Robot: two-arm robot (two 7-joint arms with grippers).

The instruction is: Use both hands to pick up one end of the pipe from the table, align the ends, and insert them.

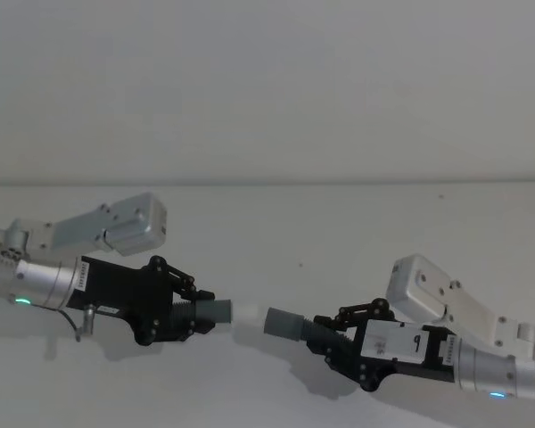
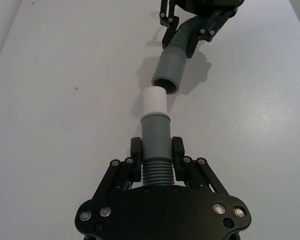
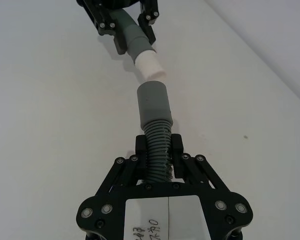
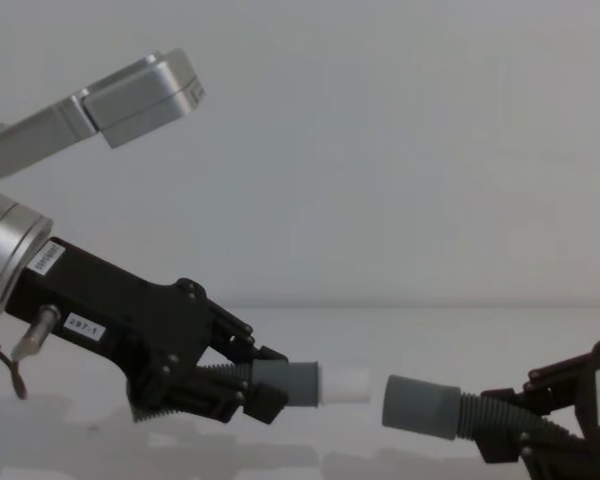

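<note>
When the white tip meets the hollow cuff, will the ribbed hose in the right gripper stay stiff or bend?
It will probably bend a little: the ribbed hose already curves between the right gripper and its hollow cuff. The short free length should limit sag. The white tip looks rigid.

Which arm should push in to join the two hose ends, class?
Probably the left. The left gripper holds the white tip close to the hollow cuff, held by the right gripper; a small gap remains, roughly lined up.
</note>
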